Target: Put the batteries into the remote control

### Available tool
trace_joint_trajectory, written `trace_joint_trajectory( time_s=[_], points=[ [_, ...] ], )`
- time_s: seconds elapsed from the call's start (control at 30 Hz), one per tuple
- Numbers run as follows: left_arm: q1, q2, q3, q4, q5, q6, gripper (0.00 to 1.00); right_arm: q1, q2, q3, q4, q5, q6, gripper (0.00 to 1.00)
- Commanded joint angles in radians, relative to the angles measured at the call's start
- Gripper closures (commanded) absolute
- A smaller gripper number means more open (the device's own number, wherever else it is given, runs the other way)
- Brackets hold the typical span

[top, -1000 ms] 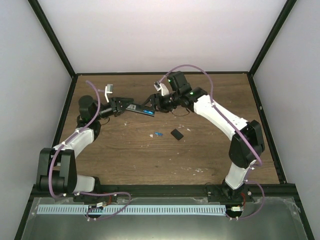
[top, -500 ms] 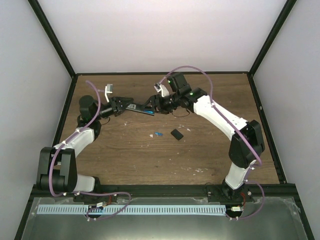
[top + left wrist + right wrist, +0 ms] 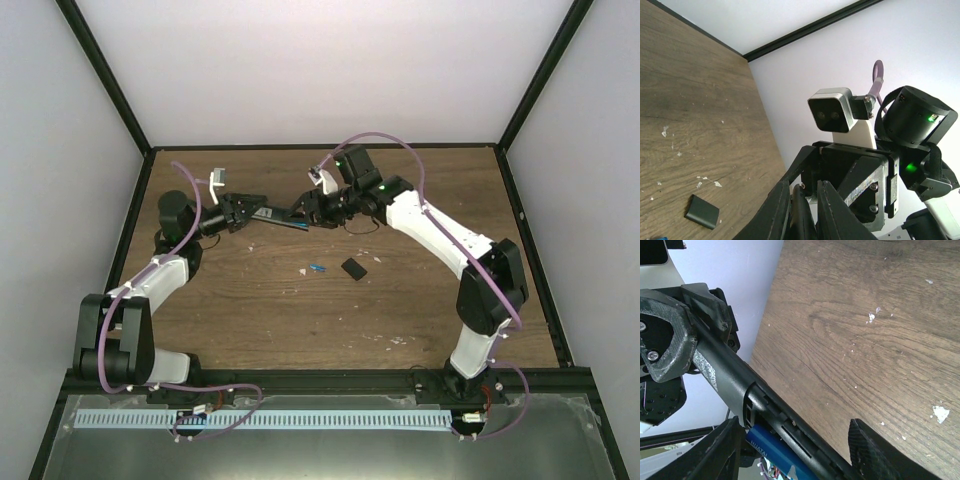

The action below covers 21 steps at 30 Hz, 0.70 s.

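Top external view: both arms reach toward the far middle of the table point(image 3: 420, 310), and their grippers meet nose to nose above the wood. The left gripper point(image 3: 258, 213) is clamped tight on one end of the remote control point(image 3: 283, 220), a slim black bar that points at the right gripper point(image 3: 304, 209).

Right wrist view: that gripper's fingers point(image 3: 715, 455) stand apart, one on each side of the bar. Bare wood shows between the remote and the finger at the picture's right, so nothing is pinched. A blue battery point(image 3: 771, 452) lies along the remote's recessed bay, close to the other finger (whether it is fully seated I cannot tell).

Left wrist view: the two fingers point(image 3: 775, 210) squeeze the remote's thin edge. Directly ahead, the right arm's wrist camera point(image 3: 832, 110) and its black housing with a green light take up the right part of the frame and leave the table at the left in plain view.

On the table, nearer the arm bases and well apart from both grippers, a loose battery point(image 3: 317, 268) lies just beside the short black cover point(image 3: 353, 268). A purple cable point(image 3: 400, 145) arcs over the right arm. Pale flecks dot the wood.
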Motion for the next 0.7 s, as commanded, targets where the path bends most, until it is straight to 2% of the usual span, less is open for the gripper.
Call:
trace_joint_trajectory(
  time_s=[0.0, 0.67],
  points=[
    [-0.002, 0.0, 0.018, 0.037, -0.006, 0.006, 1.0, -0.003, 0.012, 0.006, 0.002, -0.024, -0.006, 0.5],
    [-0.003, 0.004, 0.012, 0.184, -0.006, -0.135, 1.0, -0.002, -0.048, -0.088, 0.096, -0.031, 0.006, 0.62]
  ],
)
